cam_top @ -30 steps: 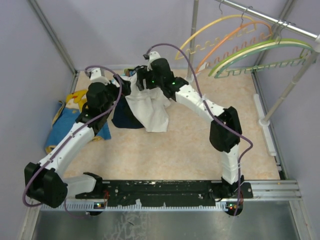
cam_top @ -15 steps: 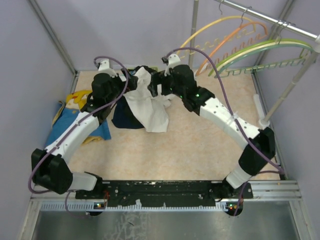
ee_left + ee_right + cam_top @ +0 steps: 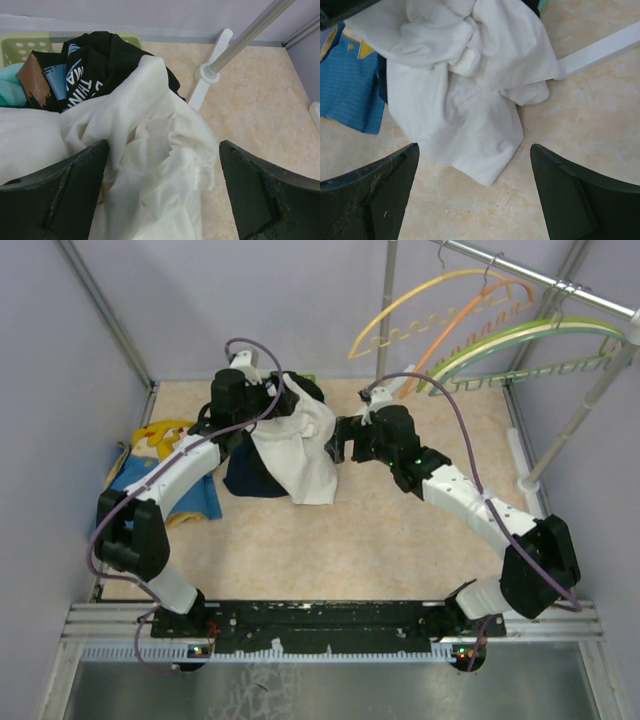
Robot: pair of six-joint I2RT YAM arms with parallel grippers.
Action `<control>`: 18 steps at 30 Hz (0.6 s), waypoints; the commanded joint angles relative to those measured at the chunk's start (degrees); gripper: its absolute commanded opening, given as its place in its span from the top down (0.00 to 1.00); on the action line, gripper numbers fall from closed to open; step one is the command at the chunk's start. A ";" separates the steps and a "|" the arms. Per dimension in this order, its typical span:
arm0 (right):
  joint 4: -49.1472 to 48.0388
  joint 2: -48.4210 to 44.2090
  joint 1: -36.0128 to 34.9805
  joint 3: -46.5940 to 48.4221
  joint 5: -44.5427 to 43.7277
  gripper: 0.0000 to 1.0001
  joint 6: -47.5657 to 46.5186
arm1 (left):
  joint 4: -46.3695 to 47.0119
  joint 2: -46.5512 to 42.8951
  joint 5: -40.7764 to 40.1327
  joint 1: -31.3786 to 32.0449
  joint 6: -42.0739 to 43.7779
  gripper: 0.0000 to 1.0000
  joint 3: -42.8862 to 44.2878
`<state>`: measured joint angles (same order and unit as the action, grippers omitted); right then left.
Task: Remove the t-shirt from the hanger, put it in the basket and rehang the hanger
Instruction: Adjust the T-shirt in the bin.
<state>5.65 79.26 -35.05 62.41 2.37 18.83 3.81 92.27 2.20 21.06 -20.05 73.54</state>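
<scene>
Right gripper (image 3: 475, 147) pulled away from t-shirt (image 3: 300, 455); it and left gripper (image 3: 162, 150) both open, empty; loose folds could snag either returning.

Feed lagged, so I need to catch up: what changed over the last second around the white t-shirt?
The right gripper pulled back rightward off the white t-shirt, its jaws open and empty; the cloth's raised fold slumped back down. The left gripper swung away from its base, toward the t-shirt, jaws open. The hangers and the blue garment stayed put.
</scene>
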 commanded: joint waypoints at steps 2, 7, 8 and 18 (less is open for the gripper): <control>-11.23 2.83 3.81 -1.13 5.13 0.07 5.40 | 0.15 5.45 1.02 -0.25 1.16 0.03 3.42; -14.44 6.98 3.89 -1.10 6.77 0.07 7.19 | -2.76 11.50 -5.21 -0.40 2.31 0.02 5.16; -15.05 7.50 3.93 -1.26 7.04 0.07 7.45 | -3.97 12.73 -6.47 -0.40 2.14 0.02 5.74; -16.30 8.53 3.93 -3.64 8.02 0.05 7.79 | -9.70 16.57 -11.79 -2.85 -2.98 0.02 2.30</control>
<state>-6.68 88.16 -31.00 59.29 9.74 26.09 1.80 106.72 -5.78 20.49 -20.80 79.83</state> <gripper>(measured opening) 0.946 0.977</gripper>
